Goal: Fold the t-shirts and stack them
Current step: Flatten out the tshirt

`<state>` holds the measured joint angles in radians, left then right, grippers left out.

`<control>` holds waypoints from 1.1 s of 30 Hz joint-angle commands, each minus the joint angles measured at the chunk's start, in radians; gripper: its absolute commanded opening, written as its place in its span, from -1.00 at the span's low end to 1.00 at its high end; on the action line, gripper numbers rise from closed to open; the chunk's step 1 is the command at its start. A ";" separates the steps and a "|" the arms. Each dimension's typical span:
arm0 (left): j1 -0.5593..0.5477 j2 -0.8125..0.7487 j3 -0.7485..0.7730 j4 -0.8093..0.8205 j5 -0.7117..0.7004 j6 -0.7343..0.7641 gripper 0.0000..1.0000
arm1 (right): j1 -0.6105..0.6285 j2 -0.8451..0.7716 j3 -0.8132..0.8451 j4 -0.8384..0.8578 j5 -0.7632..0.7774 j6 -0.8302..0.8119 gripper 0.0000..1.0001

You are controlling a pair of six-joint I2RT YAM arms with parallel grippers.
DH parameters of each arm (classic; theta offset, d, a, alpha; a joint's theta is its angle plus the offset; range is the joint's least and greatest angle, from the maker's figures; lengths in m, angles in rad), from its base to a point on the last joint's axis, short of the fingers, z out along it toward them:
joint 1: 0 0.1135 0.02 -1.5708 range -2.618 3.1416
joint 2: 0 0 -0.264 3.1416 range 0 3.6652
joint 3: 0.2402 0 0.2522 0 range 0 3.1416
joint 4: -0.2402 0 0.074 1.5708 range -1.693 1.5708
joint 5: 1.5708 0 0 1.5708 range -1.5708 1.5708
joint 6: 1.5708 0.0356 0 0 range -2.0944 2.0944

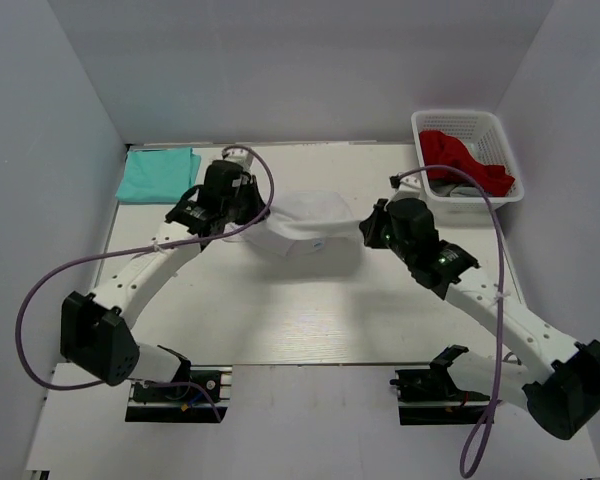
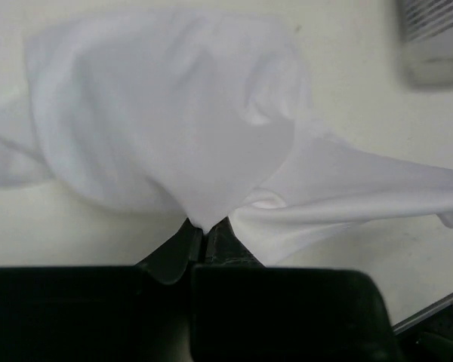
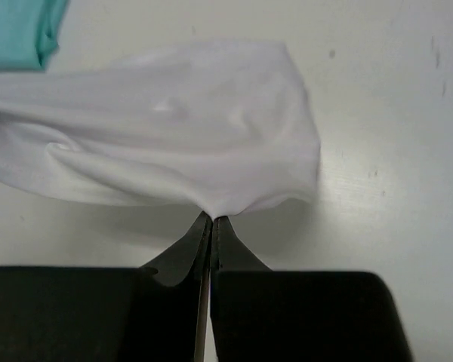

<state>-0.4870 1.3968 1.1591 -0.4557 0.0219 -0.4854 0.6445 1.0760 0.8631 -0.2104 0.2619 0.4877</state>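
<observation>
The white t-shirt (image 1: pixel 305 228) hangs stretched between my two grippers above the middle of the table. My left gripper (image 1: pixel 242 222) is shut on its left edge; in the left wrist view the cloth (image 2: pixel 166 128) runs into the closed gripper (image 2: pixel 205 226). My right gripper (image 1: pixel 368 232) is shut on its right edge; in the right wrist view the cloth (image 3: pixel 189 128) is pinched at the closed gripper (image 3: pixel 211 219). The mint-teal t-shirt (image 1: pixel 158 173) lies folded at the table's far left corner and shows in the right wrist view (image 3: pixel 19 30).
A white plastic basket (image 1: pixel 469 124) holding red cloth (image 1: pixel 462 158) stands at the far right; its corner shows in the left wrist view (image 2: pixel 436 38). Purple cables loop from both arms. White walls enclose the table (image 1: pixel 310 320) on three sides.
</observation>
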 commanded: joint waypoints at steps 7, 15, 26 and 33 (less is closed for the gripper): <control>-0.004 -0.183 0.336 -0.063 0.029 0.160 -1.00 | 0.003 -0.102 0.270 0.051 0.112 -0.164 -1.00; -0.004 -0.297 0.504 -0.049 0.251 0.223 -1.00 | 0.003 -0.186 0.490 0.019 -0.051 -0.233 -1.00; 0.018 -0.331 0.835 -0.118 0.670 0.206 -1.00 | -0.003 -0.280 0.734 -0.046 -0.395 -0.259 -1.00; 0.018 -0.349 0.902 -0.093 0.748 0.156 -1.00 | -0.005 -0.310 0.795 -0.055 -0.452 -0.253 -1.00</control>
<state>-0.4767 1.0451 2.0342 -0.5529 0.7136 -0.3046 0.6437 0.7712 1.6279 -0.2626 -0.1474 0.2504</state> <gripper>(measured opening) 0.077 0.012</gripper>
